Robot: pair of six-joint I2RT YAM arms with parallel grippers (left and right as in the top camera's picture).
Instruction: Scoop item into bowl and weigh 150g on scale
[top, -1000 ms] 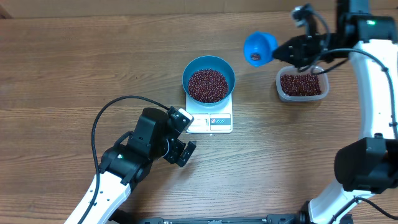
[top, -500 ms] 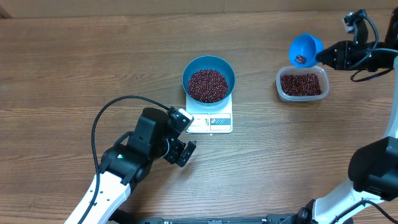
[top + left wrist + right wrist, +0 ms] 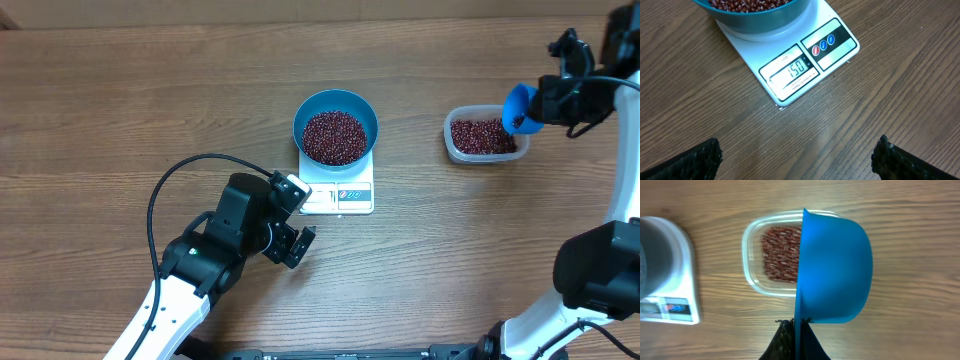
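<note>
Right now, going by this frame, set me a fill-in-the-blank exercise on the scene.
The bowl of beans sits on the ____.
The display reads ____.
The right gripper holds the blue scoop over the clear ____.
The left gripper has its jaws ____.
Missing: scale; 150; tub; open.

Left end effector point(image 3: 298, 218) fingers spread wide, right end effector point(image 3: 548, 99) clamped tight

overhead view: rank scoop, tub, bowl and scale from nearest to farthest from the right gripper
1. scoop, far right, held in the right gripper.
2. tub, directly left of the scoop.
3. bowl, centre, sitting on the scale; these two are too close to call.
</note>
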